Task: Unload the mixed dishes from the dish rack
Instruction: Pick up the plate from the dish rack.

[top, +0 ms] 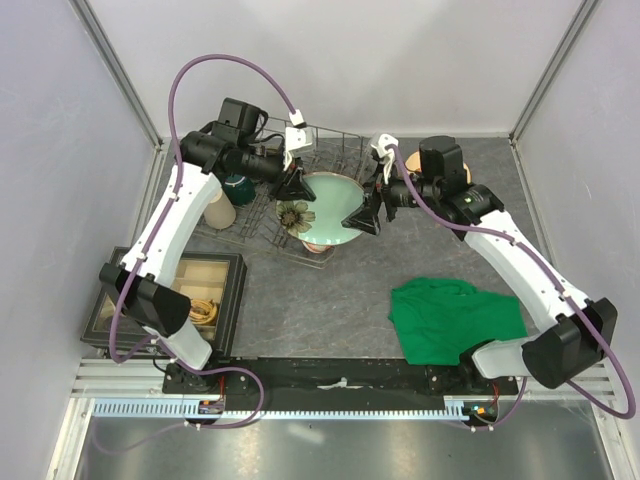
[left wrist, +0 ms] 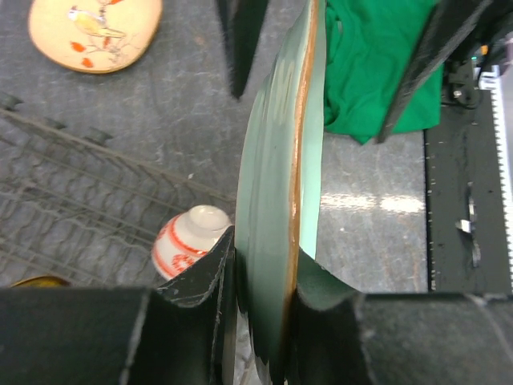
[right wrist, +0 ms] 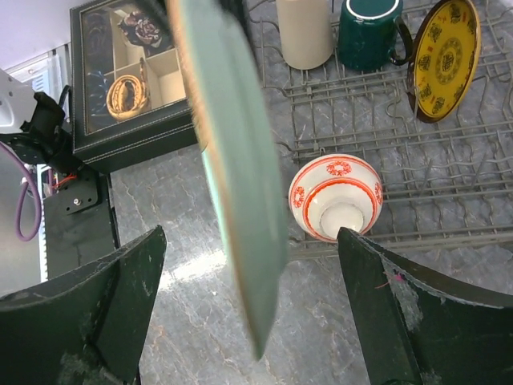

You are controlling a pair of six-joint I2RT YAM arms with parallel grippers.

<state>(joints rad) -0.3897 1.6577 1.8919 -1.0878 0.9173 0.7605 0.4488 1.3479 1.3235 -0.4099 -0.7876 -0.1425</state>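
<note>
Three plates (right wrist: 236,160) (right wrist: 445,60) (left wrist: 94,32), one bowl (right wrist: 337,196), one cup (right wrist: 304,32), one mug (right wrist: 367,36), one rack (right wrist: 433,188), one cloth (top: 450,315), one tray (right wrist: 120,144)

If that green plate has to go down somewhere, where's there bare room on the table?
The widest bare patch of table lies in front of the dish rack, between the black-framed tray and the green cloth. The rack itself is crowded: bowl, cup, mug, yellow plate, plus left hand and right hand at the mint-green plate.
</note>
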